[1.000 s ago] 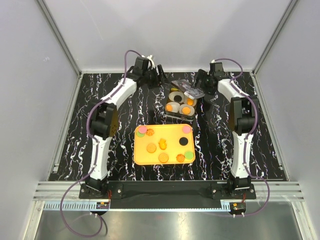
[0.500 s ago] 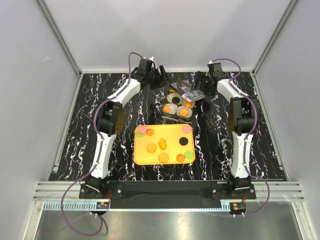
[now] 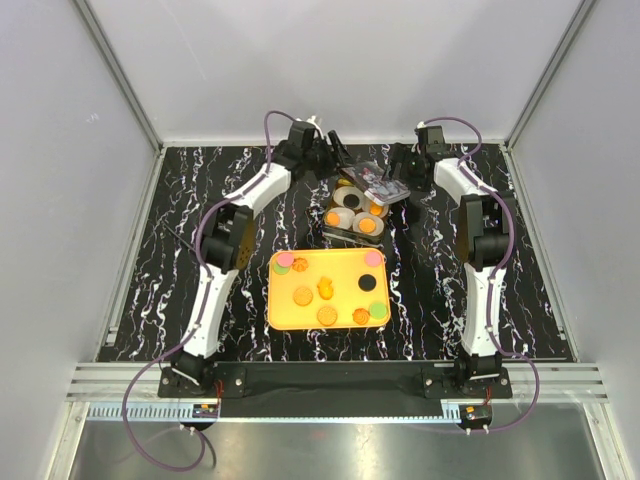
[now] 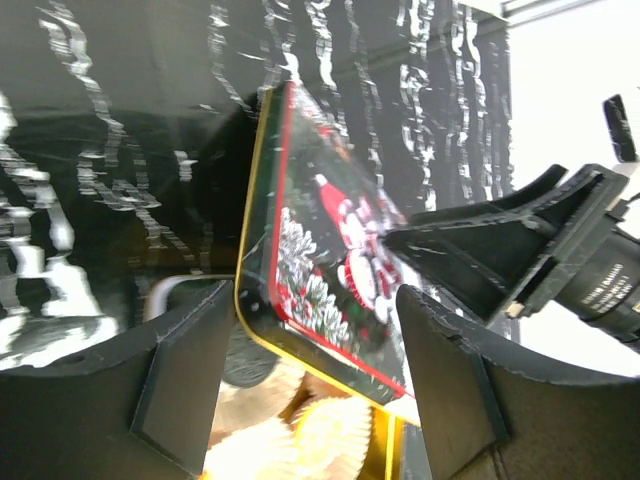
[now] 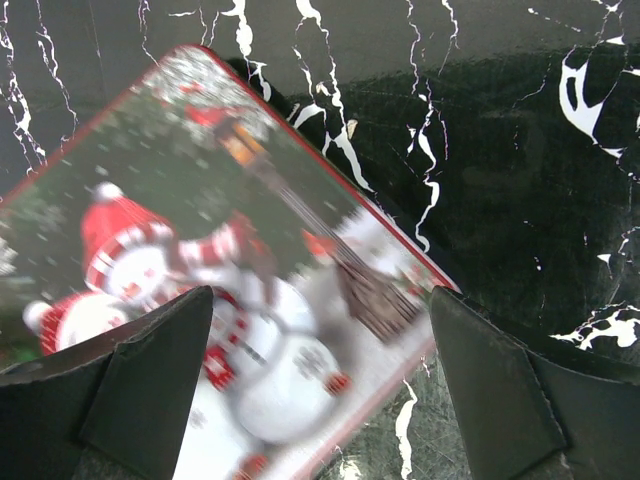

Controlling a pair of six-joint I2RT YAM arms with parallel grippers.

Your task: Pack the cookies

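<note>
Several cookies (image 3: 326, 316), orange, black, pink and green, lie on the yellow tray (image 3: 277, 318). An open tin box (image 3: 338, 235) behind it holds white paper cups (image 4: 330, 440), some with a cookie (image 3: 368, 224) in them. The snowman-print lid (image 3: 378, 182) lies tilted over the box's far side. My left gripper (image 3: 333, 152) is open at the lid's left edge (image 4: 270, 300), which sits between its fingers (image 4: 315, 300). My right gripper (image 3: 398, 172) is open right above the lid's right end (image 5: 230, 300), fingers either side (image 5: 320, 295); it also shows in the left wrist view (image 4: 500, 250).
The black marbled table (image 3: 150, 270) is fenced by grey walls, with a metal rail (image 3: 330, 378) along the front edge. Both arms reach to the far end, one on each side of the box.
My left gripper has swung right, from left of the box up to the lid's edge. The box and lid shifted slightly left. My right gripper has barely moved.
</note>
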